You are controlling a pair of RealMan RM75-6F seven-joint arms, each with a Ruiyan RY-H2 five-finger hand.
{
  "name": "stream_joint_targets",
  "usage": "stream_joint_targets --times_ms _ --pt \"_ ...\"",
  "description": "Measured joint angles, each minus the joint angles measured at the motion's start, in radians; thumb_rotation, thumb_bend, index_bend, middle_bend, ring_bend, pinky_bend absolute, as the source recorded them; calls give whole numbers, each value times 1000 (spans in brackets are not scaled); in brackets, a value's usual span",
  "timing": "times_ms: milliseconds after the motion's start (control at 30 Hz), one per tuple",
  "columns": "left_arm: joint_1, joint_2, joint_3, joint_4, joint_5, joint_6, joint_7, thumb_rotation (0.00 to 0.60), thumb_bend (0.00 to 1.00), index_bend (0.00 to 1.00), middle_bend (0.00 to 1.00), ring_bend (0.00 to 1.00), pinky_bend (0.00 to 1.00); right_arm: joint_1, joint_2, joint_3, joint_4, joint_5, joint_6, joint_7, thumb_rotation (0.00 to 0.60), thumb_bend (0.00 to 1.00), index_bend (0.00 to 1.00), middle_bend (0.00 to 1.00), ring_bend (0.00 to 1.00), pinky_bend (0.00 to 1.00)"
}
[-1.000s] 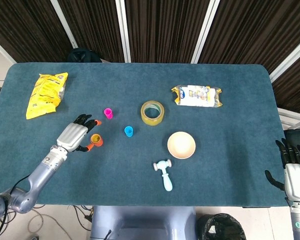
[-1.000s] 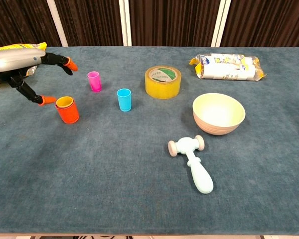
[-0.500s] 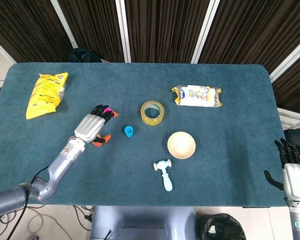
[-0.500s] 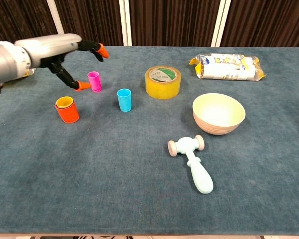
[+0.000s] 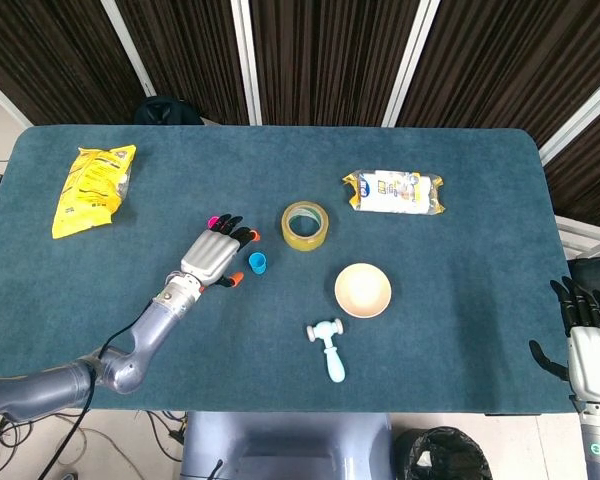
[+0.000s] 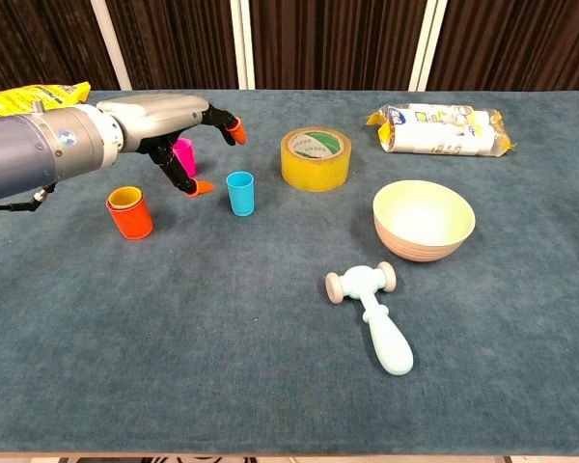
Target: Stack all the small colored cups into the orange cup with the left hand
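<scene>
1. A roll of yellowish tape is lying flat on the blue-green table, hole upward, near the middle of the far half.
2. A cream bowl is sitting upright to the right of the tape.
3. A pale blue toy hammer is lying on its side just in front of the bowl.
4. A yellow-and-white packet is lying flat beyond the bowl, near the far edge.
5. A yellow snack bag is lying at the far left.
</scene>
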Motion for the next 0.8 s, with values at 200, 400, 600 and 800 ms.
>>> stream_joint_targets --times_ms 200,400,600,800 --pt "-21 -35 0 37 -40 -15 28 600 274 288 204 0 0 0 0 1 -1 1 1 -4 600 324 86 78 132 85" --pt "-34 -62 5 64 -59 -22 46 600 276 307 204 0 0 -1 0 3 -1 4 2 -3 600 324 86 78 132 84" --pt "-47 -80 5 78 -67 -23 57 600 289 358 206 0 0 -1 1 4 -1 4 3 -2 600 324 86 78 132 84" --pt "-55 -93 5 88 -68 -16 68 600 295 365 208 0 0 -1 1 3 -1 5 2 0 600 324 86 78 132 84"
